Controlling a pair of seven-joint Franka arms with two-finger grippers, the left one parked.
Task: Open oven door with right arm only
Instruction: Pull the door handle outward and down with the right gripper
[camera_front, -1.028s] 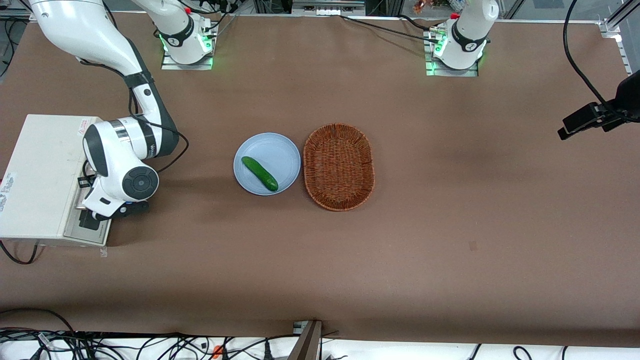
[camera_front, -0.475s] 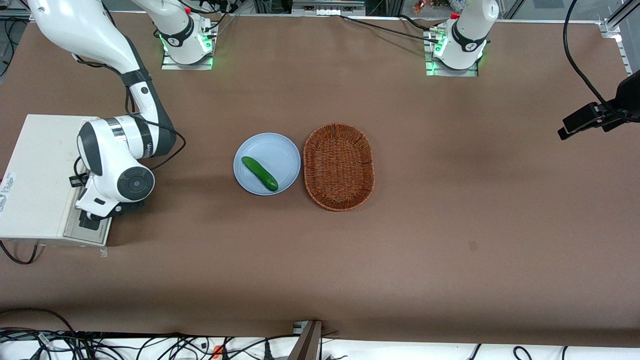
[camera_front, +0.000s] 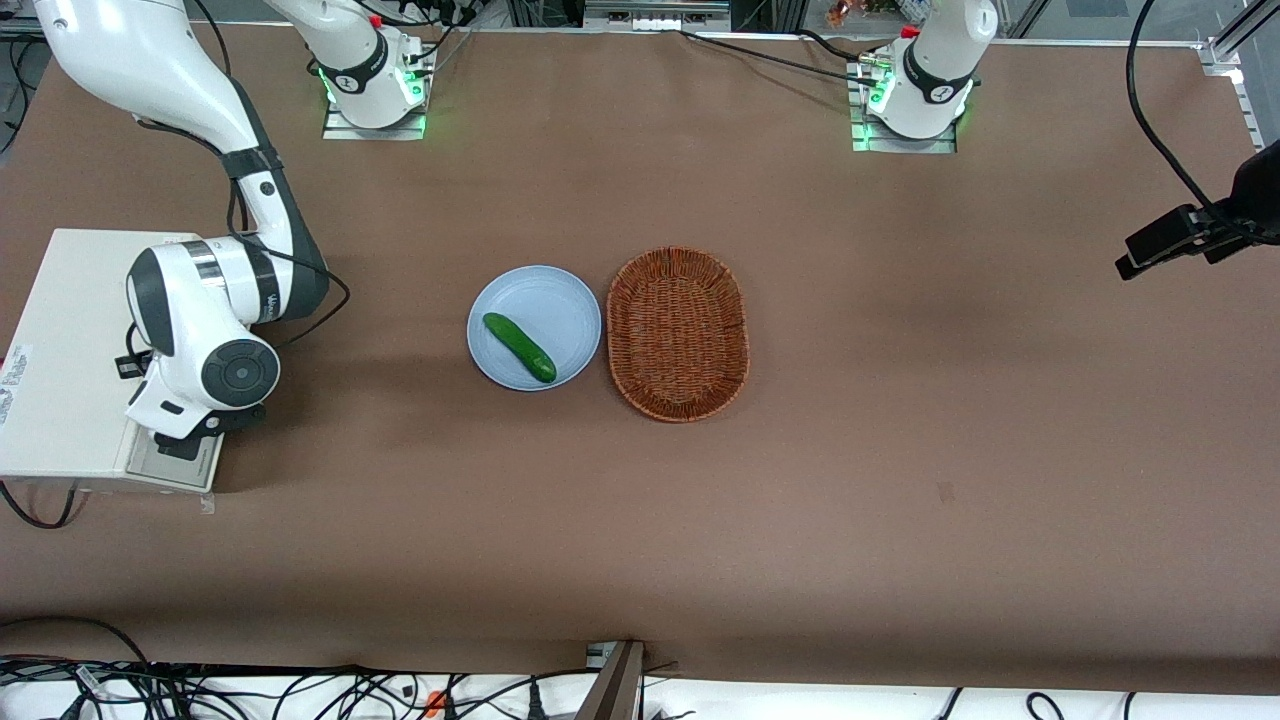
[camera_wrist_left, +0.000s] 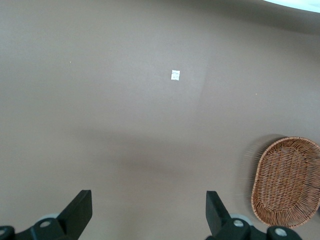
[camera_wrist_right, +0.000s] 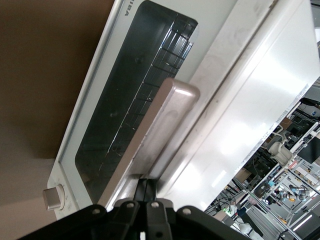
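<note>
Oven door (camera_wrist_right: 125, 105): cream-white frame, dark glass, wire rack lines visible through it; long brushed-metal bar handle (camera_wrist_right: 160, 125) along its upper edge. Gripper (camera_wrist_right: 146, 192) sits at the handle's end, fingers drawn together. One round knob (camera_wrist_right: 53, 196) beside the glass. Oven (camera_front: 70, 350), boxy, cream-white, stands at the working arm's end of the table (camera_front: 900, 450), a matte brown sheet. Right arm (camera_front: 200, 330) hangs over the oven's front. Toward table centre: pale blue round plate (camera_front: 560, 300) holding a green cucumber (camera_front: 519, 347), oval wicker basket (camera_front: 678, 333) just beside. Cable clutter along the near edge.
</note>
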